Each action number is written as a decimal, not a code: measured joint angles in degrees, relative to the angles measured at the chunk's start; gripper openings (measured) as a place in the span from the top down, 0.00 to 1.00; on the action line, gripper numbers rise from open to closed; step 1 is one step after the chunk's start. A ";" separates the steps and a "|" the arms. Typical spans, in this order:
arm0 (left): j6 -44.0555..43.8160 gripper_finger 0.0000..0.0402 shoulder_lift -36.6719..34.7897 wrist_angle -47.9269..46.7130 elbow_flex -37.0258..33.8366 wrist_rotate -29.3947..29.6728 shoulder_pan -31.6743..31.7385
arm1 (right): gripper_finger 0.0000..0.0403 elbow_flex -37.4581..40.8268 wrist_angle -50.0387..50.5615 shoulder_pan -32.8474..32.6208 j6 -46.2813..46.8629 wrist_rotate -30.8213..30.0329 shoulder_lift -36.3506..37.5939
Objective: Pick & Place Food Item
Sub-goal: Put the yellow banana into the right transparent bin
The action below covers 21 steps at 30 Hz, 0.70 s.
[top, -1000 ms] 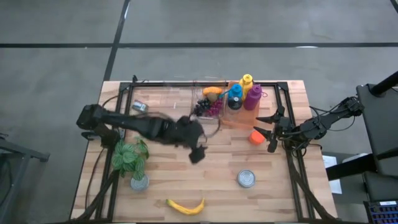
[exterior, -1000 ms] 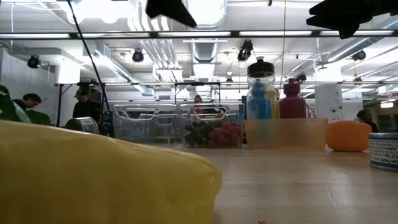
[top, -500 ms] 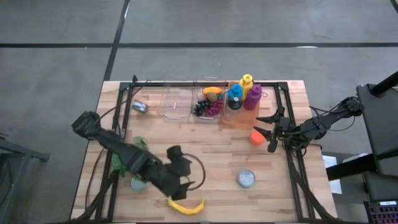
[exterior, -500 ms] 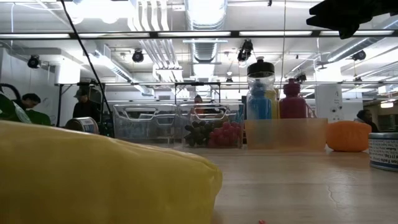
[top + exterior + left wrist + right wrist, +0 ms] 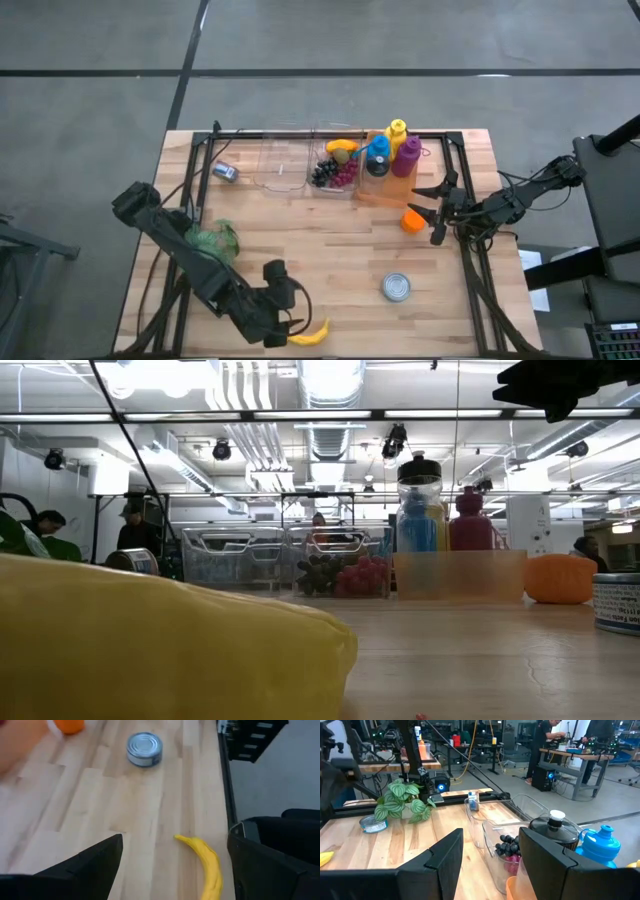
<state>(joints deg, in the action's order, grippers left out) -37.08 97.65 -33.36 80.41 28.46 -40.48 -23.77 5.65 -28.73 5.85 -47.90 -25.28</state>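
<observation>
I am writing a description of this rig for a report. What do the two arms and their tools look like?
Both arms are dark, nearly black, built of slim jointed segments. The left tool has two broad, flat, matte black fingers with angular edges. A thin black cable loops beside the left arm's wrist. The right tool has similar black fingers, and loose black cables trail along its arm. I see no markings.
</observation>
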 joint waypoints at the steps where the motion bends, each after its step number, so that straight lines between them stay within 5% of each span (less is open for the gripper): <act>1: -0.02 0.09 0.00 1.01 -0.84 -0.33 -0.21 | 0.53 0.00 -0.01 0.00 0.02 0.00 0.00; 21: -0.28 0.09 0.00 21.98 -17.40 -4.86 -5.31 | 0.53 0.00 -0.01 0.00 0.07 0.00 0.00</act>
<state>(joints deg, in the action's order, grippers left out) -37.36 97.65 -11.38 63.02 23.60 -45.79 -23.77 5.64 -28.73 5.92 -47.90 -25.28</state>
